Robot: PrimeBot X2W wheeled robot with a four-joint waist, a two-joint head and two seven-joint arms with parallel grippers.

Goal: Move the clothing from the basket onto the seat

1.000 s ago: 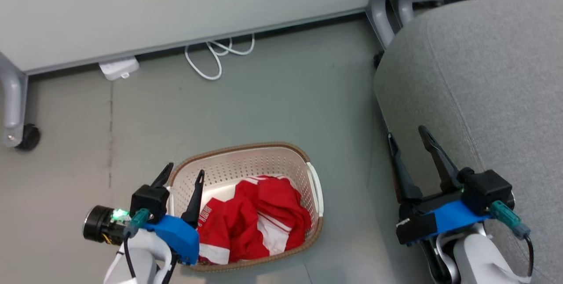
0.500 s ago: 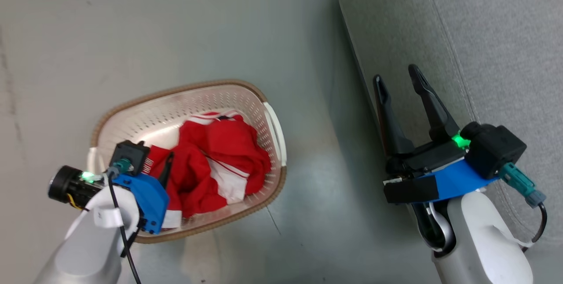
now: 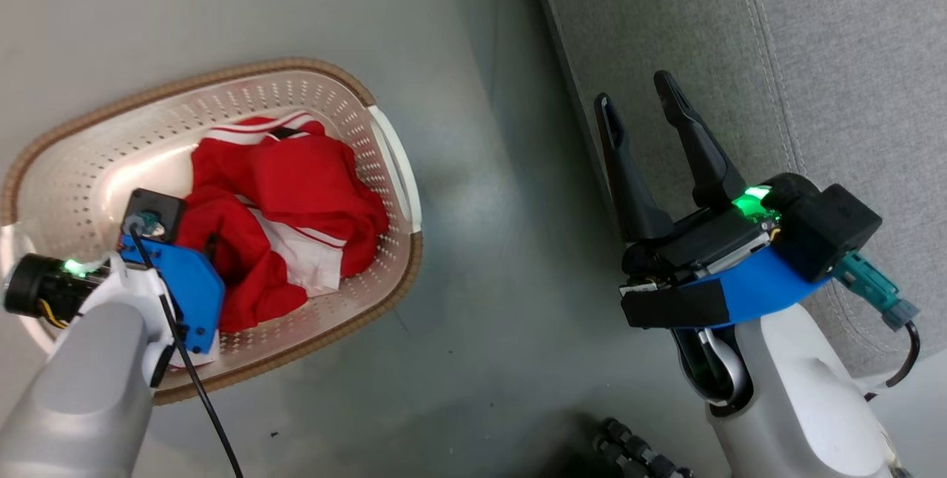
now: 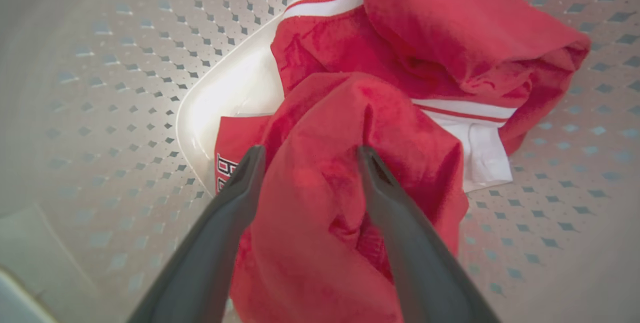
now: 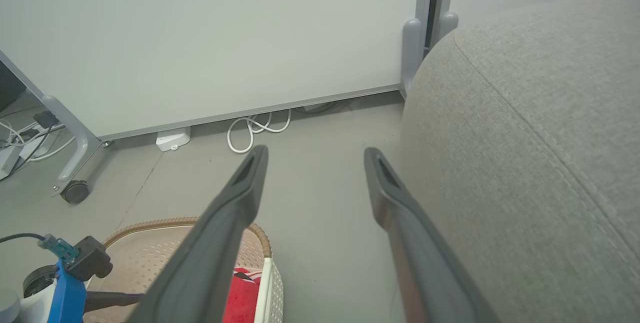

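A coiled white cable (image 5: 255,130) and a small white box (image 5: 173,139) are seen on the grey floor (image 5: 320,203), below a pale partition (image 5: 225,38) whose grey leg (image 5: 70,148) is carried on a black castor (image 5: 75,192).

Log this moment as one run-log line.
left tool: open, straddling clothing in basket | right tool: open, empty, near seat | grip: not yet closed

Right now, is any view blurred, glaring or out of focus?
Head view: sharp, with glare on the bottom of the basket. Left wrist view: clothing crisp, basket wall soft toward the left edge. Right wrist view: right gripper blurs near the lens, background clear.
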